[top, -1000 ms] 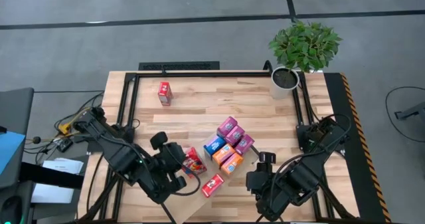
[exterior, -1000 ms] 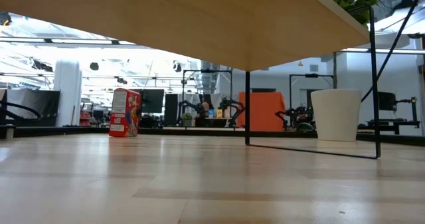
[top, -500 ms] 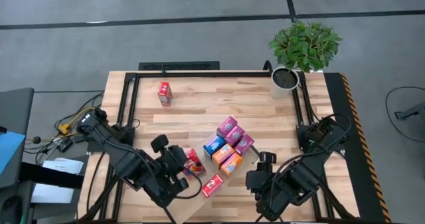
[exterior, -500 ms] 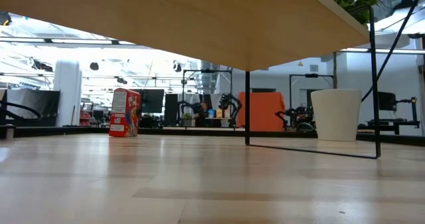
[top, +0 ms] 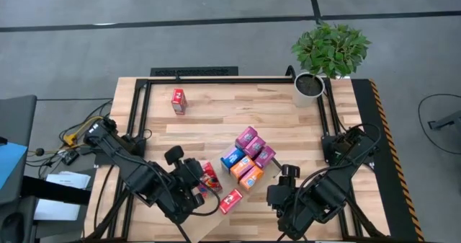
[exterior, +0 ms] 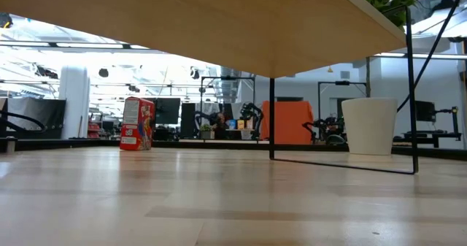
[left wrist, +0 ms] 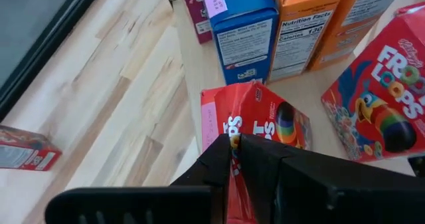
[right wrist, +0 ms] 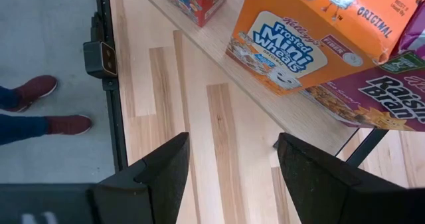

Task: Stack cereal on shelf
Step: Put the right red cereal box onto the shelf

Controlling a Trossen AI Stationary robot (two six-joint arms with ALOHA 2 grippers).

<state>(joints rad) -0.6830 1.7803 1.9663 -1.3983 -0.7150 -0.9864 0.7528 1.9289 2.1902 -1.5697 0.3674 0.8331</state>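
My left gripper [top: 202,186] is shut on a red cereal box [left wrist: 262,121] at the near left of the group. A second red box [top: 230,200] lies just right of it. Blue [left wrist: 246,31], orange [left wrist: 302,24] and magenta [top: 248,138] boxes sit packed together on the shelf's pale board [left wrist: 198,84]. The low view shows the shelf's underside [exterior: 219,27]. My right gripper [right wrist: 229,177] hangs open near the shelf's edge [right wrist: 265,96], touching nothing and facing an orange box [right wrist: 302,38]. One red box [top: 178,100] stands alone at the far left of the tabletop. My left gripper pinches the red box's near end [left wrist: 234,139] between its two shut fingers. The fingers come slanting down from the table's near left. The box's printed front faces up and it reaches away from the fingers toward the blue box. Whether its far end rests on the shelf I cannot tell.
A potted plant [top: 320,59] stands at the table's far right corner. Black shelf legs [exterior: 271,118] rise from the tabletop. Cables and gear lie off the table's left edge [top: 79,138]. A person's shoes [right wrist: 46,108] show on the floor beside the table.
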